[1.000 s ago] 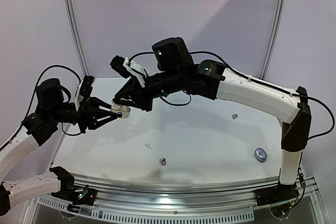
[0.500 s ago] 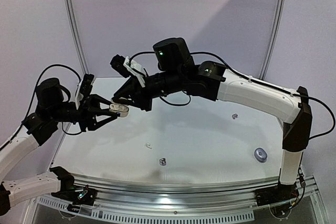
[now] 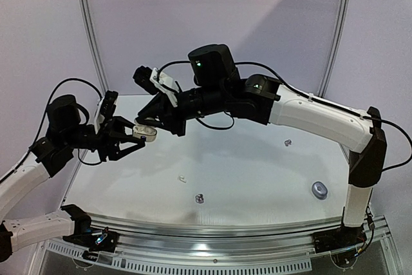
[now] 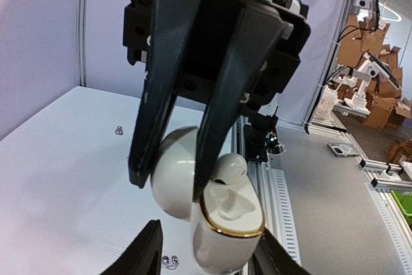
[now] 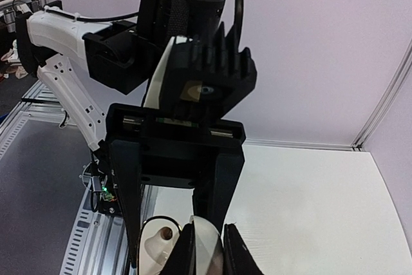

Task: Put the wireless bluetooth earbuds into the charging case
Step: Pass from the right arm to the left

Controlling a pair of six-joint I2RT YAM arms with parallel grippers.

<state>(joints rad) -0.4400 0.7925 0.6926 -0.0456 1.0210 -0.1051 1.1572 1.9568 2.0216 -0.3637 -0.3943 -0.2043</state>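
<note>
A white charging case point(image 4: 225, 230) with a gold rim hangs open above the table's left side, also seen in the top view point(image 3: 148, 134). One glossy white earbud point(image 4: 233, 170) sits in its body. My right gripper point(image 5: 207, 239) is shut on the case's raised lid point(image 5: 210, 244); its black fingers point(image 4: 219, 114) come down from above in the left wrist view. My left gripper point(image 4: 209, 239) stands open round the case body, with a gap on the left side. Loose earbuds lie on the table: a white one point(image 3: 182, 178) and dark grey ones point(image 3: 199, 198) point(image 3: 288, 142).
A round silvery case point(image 3: 319, 190) rests near the table's right front. The white table point(image 3: 257, 165) ends at a metal rail point(image 3: 212, 231) along the near edge. The two arms meet over the back left, the right arm point(image 3: 309, 111) stretching across the back.
My left gripper's jaws have spread apart around the case body. The case and both grippers have stayed nearly in place; the right gripper keeps its hold on the lid.
</note>
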